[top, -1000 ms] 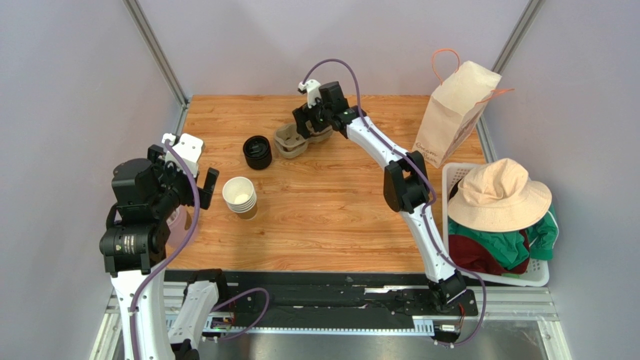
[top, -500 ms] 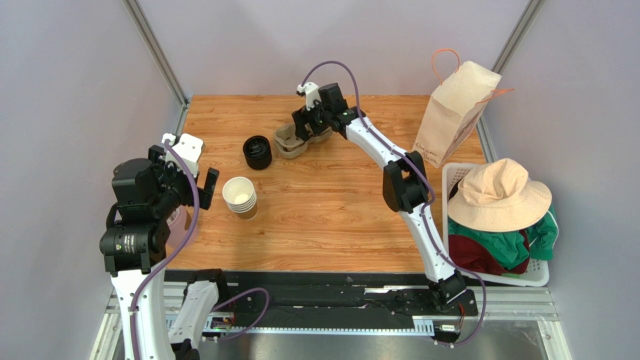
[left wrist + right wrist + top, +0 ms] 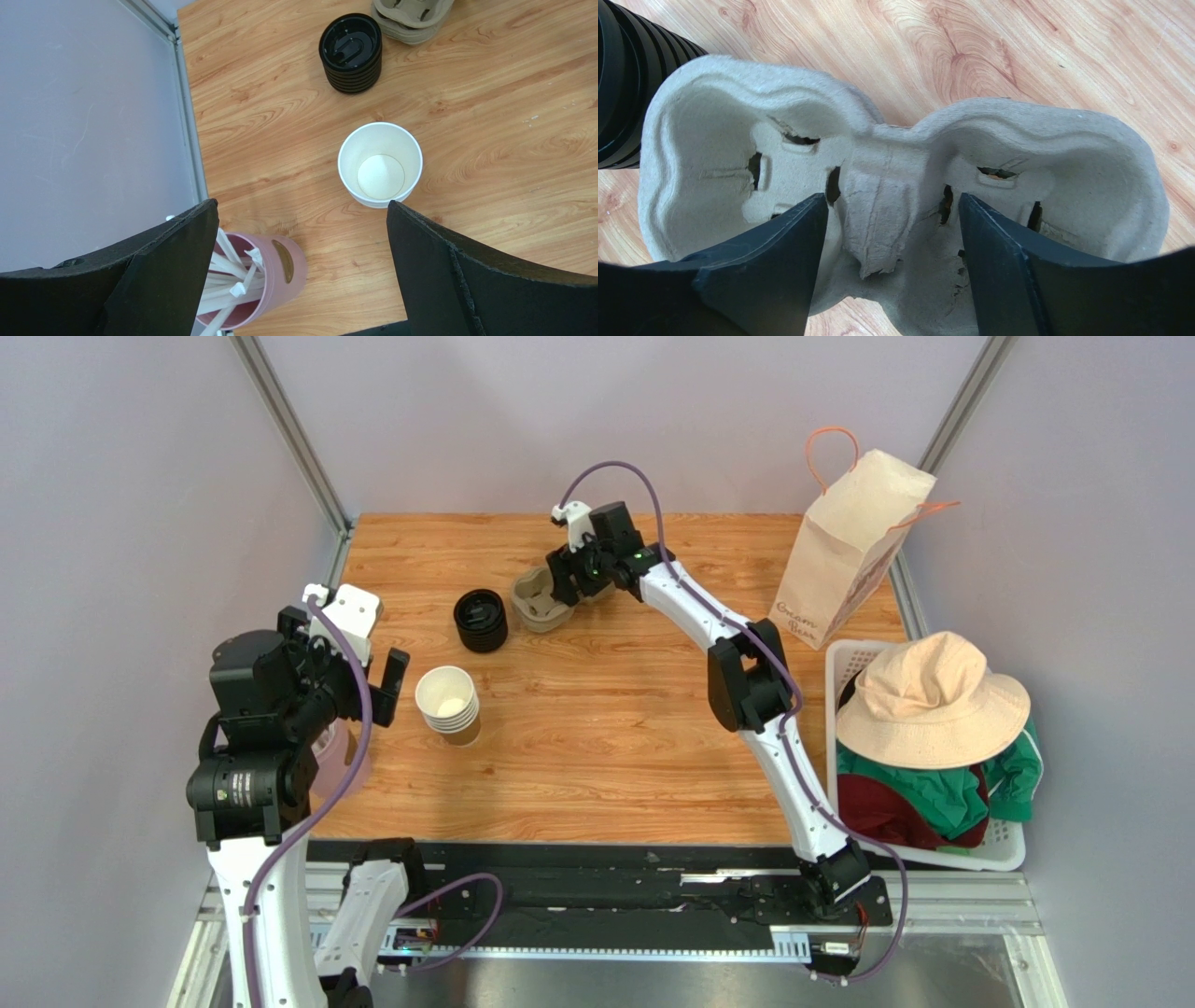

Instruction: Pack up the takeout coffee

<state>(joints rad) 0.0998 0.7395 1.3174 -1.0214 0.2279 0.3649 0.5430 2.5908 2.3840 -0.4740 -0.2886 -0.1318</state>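
The right arm reaches long across the table (image 3: 631, 742) toward its far edge, its claw (image 3: 572, 577) tipped downward, jaws parted. The left arm stands folded upright at the table's left edge, its claw (image 3: 358, 669) held high, jaws spread wide, facing out over the table.

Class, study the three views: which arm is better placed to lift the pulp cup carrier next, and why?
Right. The right gripper is at the cup carrier, open jaws straddling its central ridge. The left gripper hangs open by the stack of cups, well away.
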